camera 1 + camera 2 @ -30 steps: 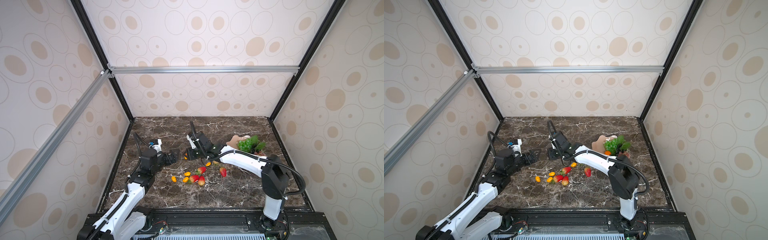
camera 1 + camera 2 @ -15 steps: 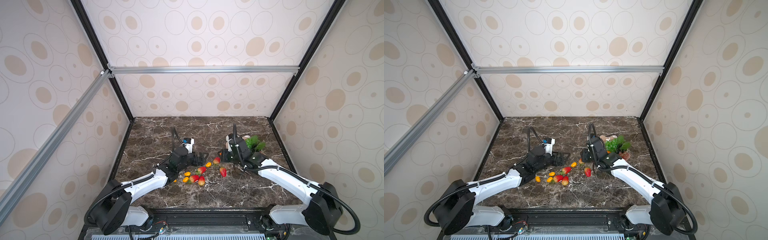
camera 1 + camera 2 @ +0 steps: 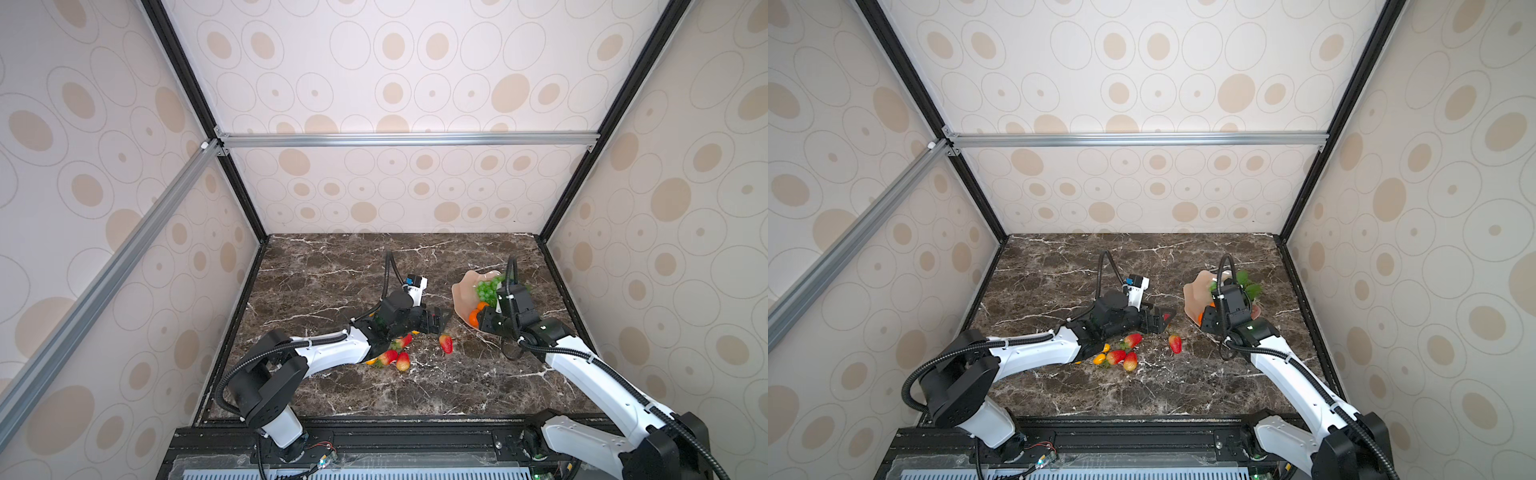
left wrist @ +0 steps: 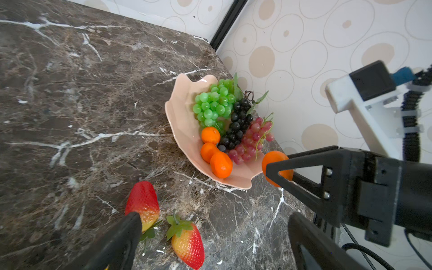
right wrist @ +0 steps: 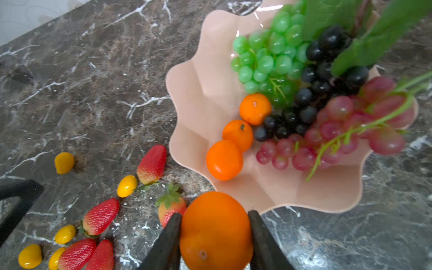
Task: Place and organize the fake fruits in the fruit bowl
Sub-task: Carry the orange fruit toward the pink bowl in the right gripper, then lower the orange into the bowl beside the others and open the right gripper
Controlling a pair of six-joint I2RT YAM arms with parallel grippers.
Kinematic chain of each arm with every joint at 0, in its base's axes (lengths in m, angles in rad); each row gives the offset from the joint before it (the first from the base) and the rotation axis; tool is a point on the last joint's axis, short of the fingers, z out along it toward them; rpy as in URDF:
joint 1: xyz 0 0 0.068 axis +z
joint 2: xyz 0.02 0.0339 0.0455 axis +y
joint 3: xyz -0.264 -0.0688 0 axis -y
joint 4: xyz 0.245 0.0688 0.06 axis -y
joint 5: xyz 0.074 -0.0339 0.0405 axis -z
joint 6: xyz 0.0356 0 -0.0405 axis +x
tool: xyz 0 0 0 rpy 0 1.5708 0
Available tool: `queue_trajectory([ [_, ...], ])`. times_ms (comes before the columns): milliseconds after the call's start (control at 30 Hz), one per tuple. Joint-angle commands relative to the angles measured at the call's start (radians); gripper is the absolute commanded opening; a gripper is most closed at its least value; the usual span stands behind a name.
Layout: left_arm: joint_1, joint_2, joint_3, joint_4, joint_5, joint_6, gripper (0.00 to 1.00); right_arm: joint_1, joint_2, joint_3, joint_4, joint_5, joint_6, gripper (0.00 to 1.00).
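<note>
The pale pink fruit bowl (image 3: 463, 291) (image 3: 1192, 299) (image 4: 180, 117) (image 5: 201, 88) holds green grapes (image 4: 214, 105) (image 5: 266, 58), dark grapes (image 4: 238, 124), red grapes (image 5: 339, 131) and three oranges (image 4: 210, 135) (image 5: 238, 134). My right gripper (image 5: 214, 214) (image 3: 478, 322) (image 4: 278, 170) is shut on another orange (image 5: 216, 231) (image 4: 273, 159) just above the bowl's near rim. My left gripper (image 4: 214, 218) (image 3: 438, 322) (image 3: 1163, 320) is open low over the table. One strawberry (image 4: 188, 243) lies between its fingers, another (image 4: 142, 203) beside one finger.
Several strawberries (image 3: 388, 356) (image 5: 100, 216) and small yellow oval fruits (image 5: 127, 185) (image 3: 1099, 358) lie scattered on the marble table (image 3: 332, 270), partly under the left arm. One strawberry (image 3: 446, 343) lies apart, nearer the bowl. The right wall stands close behind the bowl.
My right gripper has carried the orange to the right, from the fruit pile to the bowl's near rim. My left gripper has also moved right, over the strawberries.
</note>
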Motion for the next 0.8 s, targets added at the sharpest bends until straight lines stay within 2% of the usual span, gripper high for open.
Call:
queue_trajectory([
  [0, -0.018, 0.031, 0.061, 0.033, 0.035, 0.016, 0.98, -0.038, -0.001, -0.021, -0.048, 0.022, 0.002, 0.36],
  [300, -0.033, 0.077, 0.099, 0.011, 0.054, 0.008, 0.98, -0.119, 0.089, -0.011, 0.0, -0.037, -0.009, 0.36],
  [767, -0.034, 0.056, 0.097, -0.037, -0.029, -0.013, 0.99, -0.153, 0.24, 0.016, 0.087, -0.102, -0.014, 0.36],
])
